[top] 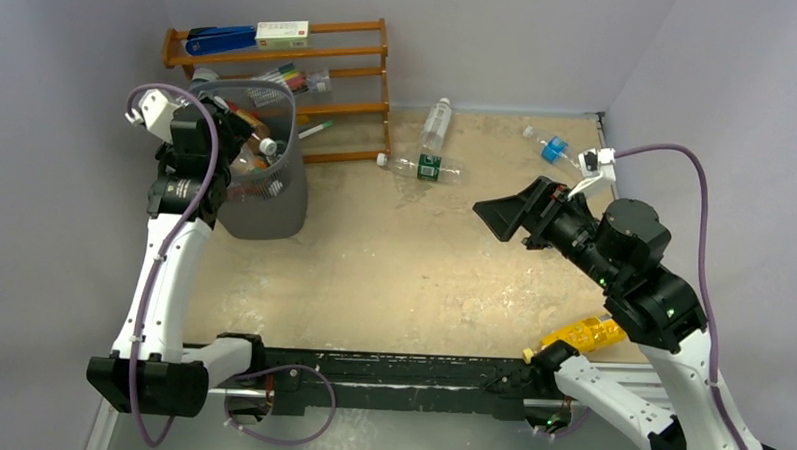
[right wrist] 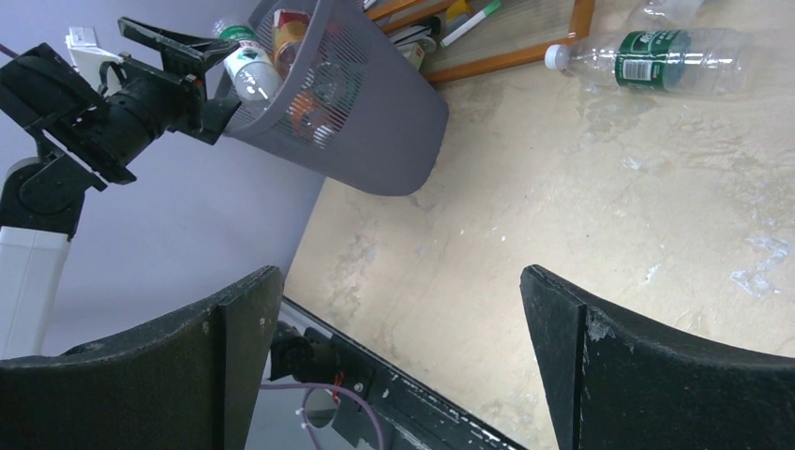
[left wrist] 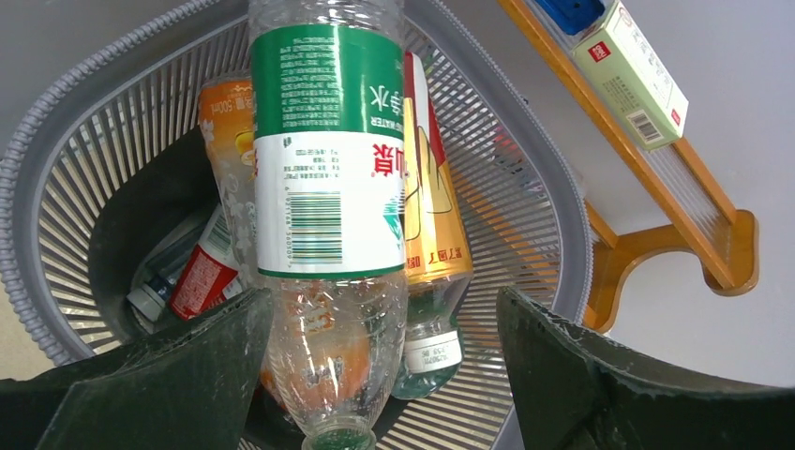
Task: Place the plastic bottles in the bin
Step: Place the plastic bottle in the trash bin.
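The grey bin [top: 275, 206] stands at the far left and holds several bottles. My left gripper [top: 240, 129] hangs over its rim, open. In the left wrist view a clear bottle with a green and white label [left wrist: 323, 141] hangs neck-down between the spread jaws of the left gripper [left wrist: 382, 298]. It lies beside the left finger and well clear of the right one. My right gripper [top: 495, 213] is open and empty above the table's right middle. A green-labelled bottle [top: 425, 167], a clear one [top: 436, 123], a blue-labelled one [top: 549, 147] and a yellow one [top: 583, 334] lie on the table.
The orange wooden rack [top: 350, 53] with markers and boxes stands against the back wall right behind the bin. The black rail [top: 389, 370] runs along the near edge. Walls close in on the left and right.
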Tool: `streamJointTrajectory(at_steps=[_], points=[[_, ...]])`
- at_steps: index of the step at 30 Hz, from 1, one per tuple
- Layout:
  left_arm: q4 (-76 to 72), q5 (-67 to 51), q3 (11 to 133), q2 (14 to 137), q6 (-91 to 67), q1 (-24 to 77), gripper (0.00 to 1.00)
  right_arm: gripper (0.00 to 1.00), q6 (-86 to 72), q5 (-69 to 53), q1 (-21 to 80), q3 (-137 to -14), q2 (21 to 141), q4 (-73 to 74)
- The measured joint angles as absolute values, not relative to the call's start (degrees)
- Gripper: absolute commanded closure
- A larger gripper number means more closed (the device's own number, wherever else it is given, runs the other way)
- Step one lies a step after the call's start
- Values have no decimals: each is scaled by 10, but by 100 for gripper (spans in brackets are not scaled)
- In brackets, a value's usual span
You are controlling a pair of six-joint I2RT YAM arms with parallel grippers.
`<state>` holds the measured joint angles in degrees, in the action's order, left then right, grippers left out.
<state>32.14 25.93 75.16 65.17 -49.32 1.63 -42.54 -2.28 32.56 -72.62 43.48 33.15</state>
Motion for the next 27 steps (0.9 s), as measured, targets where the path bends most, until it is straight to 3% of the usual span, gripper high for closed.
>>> streamJointTrajectory(at_steps=[12,21,27], points=[[394,150,908,706,-400,48,11,0,-439,21,326,-726,472,372],[413,110,941,735,-378,309,10,0,-473,122,326,-829,504,448],[379,126,910,759,-382,491,10,0,-442,111,325,-877,497,396]])
